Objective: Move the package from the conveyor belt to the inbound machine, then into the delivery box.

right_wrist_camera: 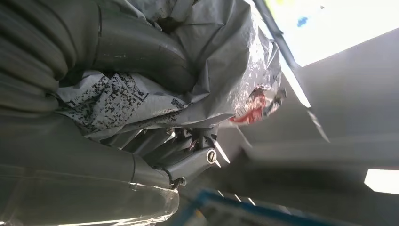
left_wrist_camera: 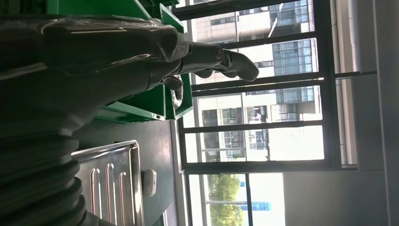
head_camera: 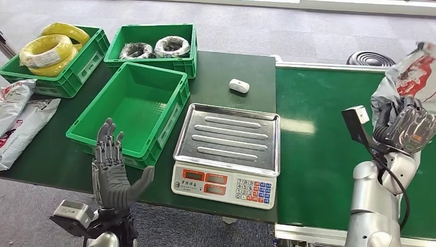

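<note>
Two robot hands show on my feed. My right robot hand (head_camera: pixel 411 128) grips the crinkled grey plastic package with red print (head_camera: pixel 411 72), raised above the green conveyor belt (head_camera: pixel 319 154) near its right edge. My left robot hand (head_camera: pixel 110 170) hangs open, fingers spread, holding nothing, over the front edge of the dark green bench (head_camera: pixel 226 67). The silver-trayed electronic scale (head_camera: pixel 229 144) sits at the bench's front right corner, just beside the empty green plastic crate (head_camera: pixel 131 110).

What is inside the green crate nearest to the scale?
The green crate beside the scale holds nothing visible: bare green floor. The middle of its front wall is partly covered by the left hand.
</note>
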Tool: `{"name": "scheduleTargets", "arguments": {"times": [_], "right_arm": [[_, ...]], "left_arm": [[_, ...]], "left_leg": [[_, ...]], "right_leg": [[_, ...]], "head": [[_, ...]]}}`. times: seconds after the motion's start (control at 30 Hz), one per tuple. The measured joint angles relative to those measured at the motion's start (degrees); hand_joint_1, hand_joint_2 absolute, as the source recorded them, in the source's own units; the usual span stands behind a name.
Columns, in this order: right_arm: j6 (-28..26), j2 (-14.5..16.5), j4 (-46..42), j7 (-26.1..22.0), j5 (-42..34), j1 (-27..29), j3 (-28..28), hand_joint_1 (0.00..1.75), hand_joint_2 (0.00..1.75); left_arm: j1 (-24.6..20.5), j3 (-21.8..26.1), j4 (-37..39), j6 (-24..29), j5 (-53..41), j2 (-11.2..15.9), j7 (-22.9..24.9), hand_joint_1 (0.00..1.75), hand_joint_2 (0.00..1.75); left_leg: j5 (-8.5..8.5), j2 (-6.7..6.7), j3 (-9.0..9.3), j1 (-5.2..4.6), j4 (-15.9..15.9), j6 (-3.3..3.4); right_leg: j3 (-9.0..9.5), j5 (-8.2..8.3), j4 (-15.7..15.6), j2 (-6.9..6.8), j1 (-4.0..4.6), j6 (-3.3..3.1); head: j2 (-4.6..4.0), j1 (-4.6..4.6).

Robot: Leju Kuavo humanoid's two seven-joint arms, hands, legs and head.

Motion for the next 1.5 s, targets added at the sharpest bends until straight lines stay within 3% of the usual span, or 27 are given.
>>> {"name": "scheduleTargets", "arguments": {"times": [0.13, 0.2, 0.3, 0.53, 0.67, 0.93, 1.13, 1.33, 1.37, 1.47, 1.5], "right_arm": [[-0.05, 8.61, -20.60, -4.52, 4.50, 7.26, 3.95, 1.75, 1.75], [-0.03, 11.53, -25.68, -5.90, 4.94, 9.43, 7.03, 1.75, 1.75], [0.01, 13.55, -27.77, -5.85, 6.30, 11.11, 12.55, 1.75, 1.75], [0.03, 13.72, -20.98, -2.85, 6.51, 11.19, 28.32, 1.75, 1.75], [0.03, 13.45, -17.77, -3.01, 5.43, 11.09, 33.71, 1.75, 1.75], [0.03, 12.38, -8.20, -6.71, -6.59, 9.87, 44.83, 1.75, 1.75], [0.03, 12.26, -1.49, -6.49, -13.78, 9.32, 49.89, 1.75, 1.75], [0.03, 12.00, 3.37, -5.34, -18.45, 9.64, 50.72, 1.75, 1.75], [0.03, 11.97, 4.11, -5.23, -18.48, 9.84, 50.56, 1.39, 1.75], [0.03, 11.98, 5.76, -5.14, -17.05, 10.77, 49.62, 0.08, 1.75], [0.03, 12.02, 6.02, -5.04, -16.32, 11.14, 49.19, 0.00, 1.75]], "left_arm": [[-2.67, -0.63, 4.41, -0.14, 0.40, 0.07, 0.00, 0.00, 1.75], [-4.03, -0.88, 6.54, -0.80, 0.95, 0.35, 0.00, 0.00, 1.75], [-5.87, -1.03, 9.48, -2.65, 2.06, 1.30, 0.00, 0.00, 1.75], [-9.51, -1.23, 14.44, -6.58, 3.30, 2.87, 0.00, 0.00, 1.75], [-10.76, -1.44, 16.10, -6.84, 3.56, 3.25, 0.00, 0.00, 1.75], [-13.21, -2.33, 18.83, -6.39, 5.40, 4.32, 0.00, 0.00, 1.75], [-10.35, -2.58, 16.87, -2.77, 3.79, 4.72, 0.00, 0.00, 1.75], [-6.47, -2.73, 12.96, -0.46, 2.15, 4.28, 0.00, 0.00, 1.75], [-6.09, -2.76, 12.44, -0.29, 1.91, 4.00, 0.00, 0.00, 1.75], [-5.35, -2.87, 11.12, -0.06, 1.21, 2.68, 0.00, 0.00, 1.75], [-5.26, -2.97, 10.85, -0.15, 1.02, 2.16, 0.00, 0.00, 1.75]], "left_leg": [[0.01, 0.03, 0.00, 0.05, -0.03, -0.04], [0.02, 0.15, 0.03, 0.06, -0.04, -0.06], [0.04, 0.26, 0.07, 0.04, -0.04, -0.06], [0.06, 0.26, 0.10, 0.02, -0.02, -0.08], [0.06, 0.25, 0.05, 0.04, -0.03, -0.08], [0.06, 0.27, 0.02, 0.03, -0.03, -0.08], [0.05, 0.27, 0.01, 0.03, -0.03, -0.08], [0.03, 0.26, 0.00, 0.02, -0.03, -0.09], [0.03, 0.26, 0.00, 0.02, -0.03, -0.09], [0.03, 0.25, 0.00, 0.02, -0.02, -0.09], [0.03, 0.25, 0.00, 0.02, -0.02, -0.09]], "right_leg": [[0.00, -0.07, 0.01, 0.00, 0.07, -0.07], [0.02, -0.07, 0.01, 0.05, 0.08, -0.08], [0.04, -0.03, 0.01, 0.12, 0.06, -0.11], [0.02, 0.02, 0.01, 0.14, 0.05, -0.13], [-0.02, 0.01, 0.02, 0.14, 0.07, -0.14], [-0.04, 0.01, 0.02, 0.14, 0.06, -0.14], [-0.06, 0.00, 0.02, 0.15, 0.06, -0.14], [-0.09, -0.02, 0.00, 0.14, 0.05, -0.13], [-0.08, -0.02, 0.00, 0.14, 0.05, -0.13], [-0.08, -0.01, 0.00, 0.14, 0.05, -0.13], [-0.08, -0.01, 0.00, 0.14, 0.05, -0.13]], "head": [[0.00, 0.01], [0.00, 0.02], [0.00, 0.03], [0.00, 0.03], [0.00, 0.02], [0.00, 0.03], [0.00, 0.04], [0.00, 0.04], [0.00, 0.04], [0.00, 0.04], [0.00, 0.04]]}}
